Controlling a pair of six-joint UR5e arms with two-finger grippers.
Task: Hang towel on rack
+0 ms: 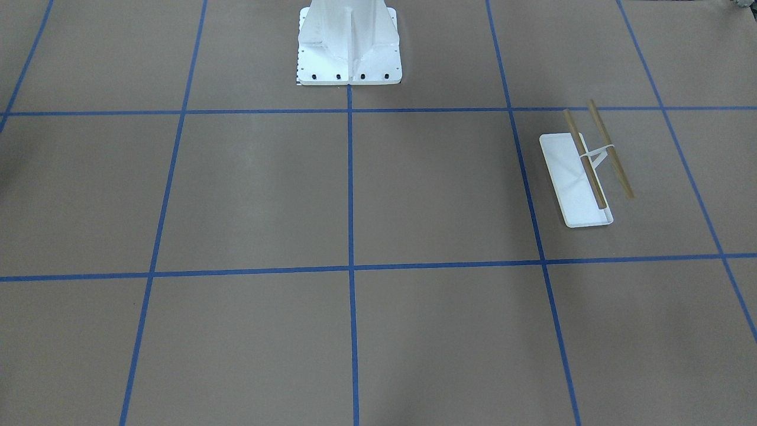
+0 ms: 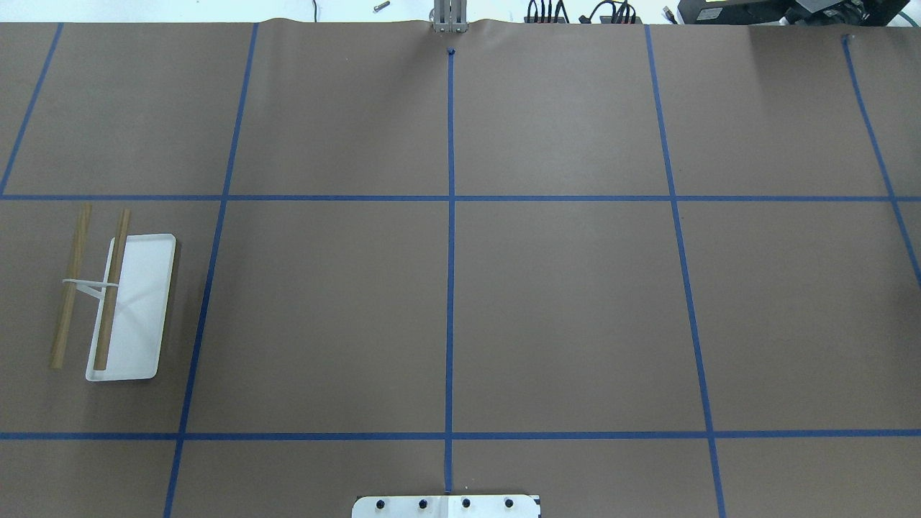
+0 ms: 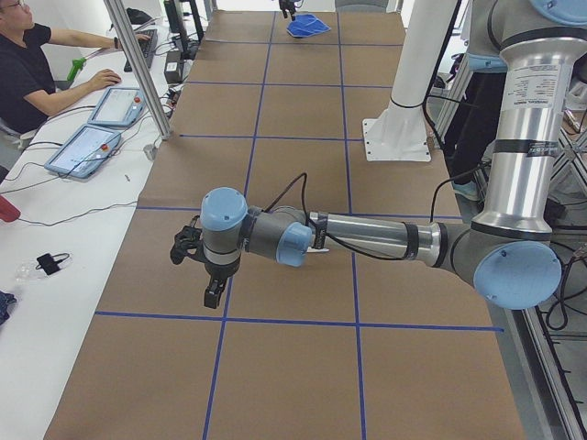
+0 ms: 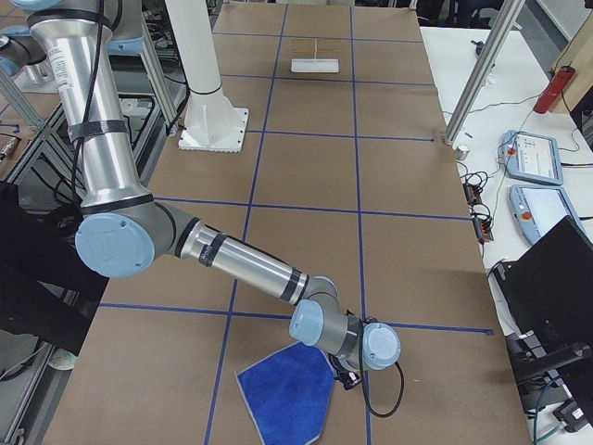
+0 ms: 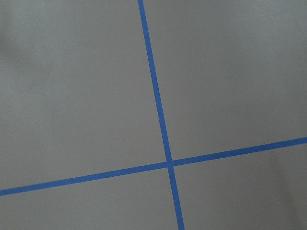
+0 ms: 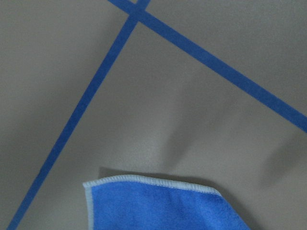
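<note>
Here, blue towel (image 4: 285,399) beside right tool (image 4: 347,378) — rack (image 2: 137,316) well apart.

On the table (image 2: 561,309), the rack (image 2: 144,302) stands at the left end and the towel (image 4: 287,394) lies at the right end.
</note>
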